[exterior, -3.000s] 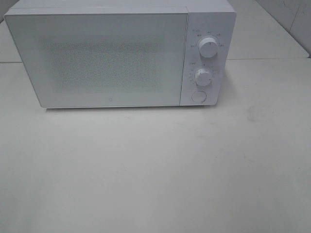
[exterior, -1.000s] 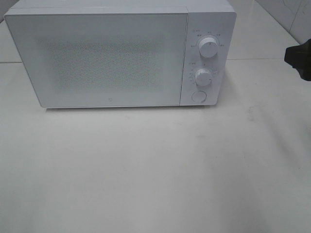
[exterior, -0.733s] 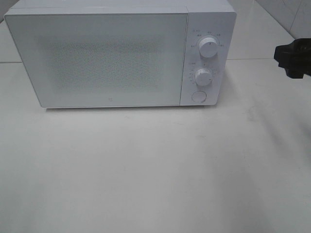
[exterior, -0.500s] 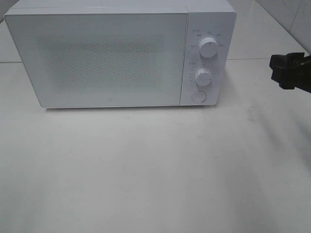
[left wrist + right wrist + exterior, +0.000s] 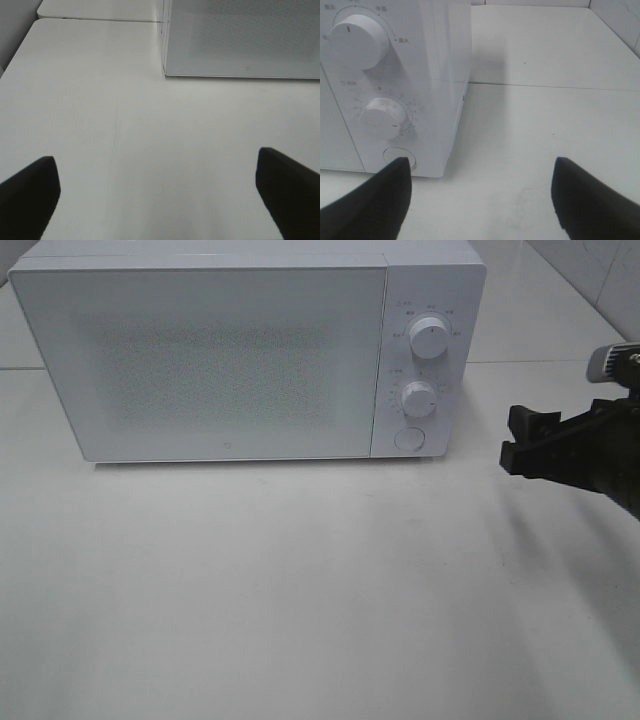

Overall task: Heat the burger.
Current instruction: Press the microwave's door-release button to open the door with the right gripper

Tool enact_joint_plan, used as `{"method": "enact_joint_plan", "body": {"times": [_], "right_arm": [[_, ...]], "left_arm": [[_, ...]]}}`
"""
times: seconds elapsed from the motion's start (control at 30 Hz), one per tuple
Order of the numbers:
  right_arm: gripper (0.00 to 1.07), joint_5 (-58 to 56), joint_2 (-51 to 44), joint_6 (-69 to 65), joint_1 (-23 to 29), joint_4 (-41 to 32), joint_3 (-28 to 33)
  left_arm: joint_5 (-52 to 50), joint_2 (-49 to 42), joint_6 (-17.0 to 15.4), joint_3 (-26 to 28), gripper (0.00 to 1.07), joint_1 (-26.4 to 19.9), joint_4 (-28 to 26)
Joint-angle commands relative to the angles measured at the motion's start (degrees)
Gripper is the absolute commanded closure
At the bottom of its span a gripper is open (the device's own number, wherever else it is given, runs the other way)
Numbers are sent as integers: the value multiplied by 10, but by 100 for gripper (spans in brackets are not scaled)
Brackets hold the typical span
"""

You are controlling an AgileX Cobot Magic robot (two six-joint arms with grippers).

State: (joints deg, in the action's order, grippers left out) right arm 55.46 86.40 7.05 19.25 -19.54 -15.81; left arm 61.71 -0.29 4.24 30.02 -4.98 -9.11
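Observation:
The burger is out of view in every frame. A white microwave stands at the back of the table with its door shut. My right gripper reaches in from the right, open and empty, a short way right of the control panel. In the right wrist view the right gripper has its dark fingers spread, facing the panel's lower corner with the round button. My left gripper is open over bare table, in front of the microwave's left corner.
The panel carries an upper knob, a lower knob and a round button. A white table spreads in front of the microwave. A tiled wall rises at the far right.
The right gripper came in from the right edge and moved left and lower, toward the microwave's control panel. The microwave has not moved.

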Motion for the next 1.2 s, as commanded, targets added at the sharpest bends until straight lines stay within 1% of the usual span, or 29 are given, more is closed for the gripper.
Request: {"method": "enact_joint_plan", "body": {"times": [0.03, 0.07, 0.1, 0.13, 0.17, 0.2, 0.23, 0.27, 0.3, 0.33, 0.37, 0.4, 0.43, 0.5, 0.53, 0.57, 0.63, 0.83, 1.03, 1.13, 1.2], "right_arm": [[32, 38, 20, 21, 31, -33, 2], [32, 59, 37, 21, 59, -55, 2], [32, 59, 37, 21, 59, -55, 2], [32, 67, 44, 21, 71, -65, 2], [32, 79, 58, 21, 97, -88, 2], [32, 79, 58, 21, 97, -88, 2], [32, 92, 73, 21, 125, -116, 2], [32, 96, 80, 21, 139, -127, 2], [32, 96, 80, 21, 139, -127, 2], [32, 108, 92, 21, 163, -158, 2], [32, 114, 99, 21, 176, -172, 2], [32, 114, 99, 21, 176, -172, 2], [32, 121, 110, 21, 198, -195, -1], [32, 123, 116, 21, 209, -207, -2], [32, 124, 125, 21, 227, -226, -7], [32, 124, 125, 21, 227, -226, -7], [32, 124, 135, 21, 246, -253, -19], [32, 123, 137, 32, 262, -282, -42], [32, 119, 137, 25, 262, -282, -45], [32, 119, 137, -10, 262, -282, -45], [33, 120, 137, -76, 262, -282, -45]], "left_arm": [[-6, -9, -3, -2, 6, -2, -2], [-6, -9, -3, -2, 6, -2, -2], [-6, -9, -3, -2, 6, -2, -2], [-6, -9, -3, -2, 6, -2, -2], [-6, -9, -3, -2, 6, -2, -2], [-6, -9, -3, -2, 6, -2, -2], [-6, -9, -3, -2, 6, -2, -2], [-6, -9, -3, -2, 6, -2, -2], [-6, -9, -3, -2, 6, -2, -2], [-6, -9, -3, -2, 6, -2, -2], [-6, -9, -3, -2, 6, -2, -2], [-6, -9, -3, -2, 6, -2, -2], [-6, -9, -3, -2, 6, -2, -2], [-6, -9, -3, -2, 6, -2, -2], [-6, -9, -3, -2, 6, -2, -2], [-6, -9, -3, -2, 6, -2, -2], [-6, -9, -3, -2, 6, -2, -2], [-6, -9, -3, -2, 6, -2, -2], [-6, -9, -3, -2, 6, -2, -2], [-6, -9, -3, -2, 6, -2, -2], [-6, -9, -3, -2, 6, -2, -2]]}}
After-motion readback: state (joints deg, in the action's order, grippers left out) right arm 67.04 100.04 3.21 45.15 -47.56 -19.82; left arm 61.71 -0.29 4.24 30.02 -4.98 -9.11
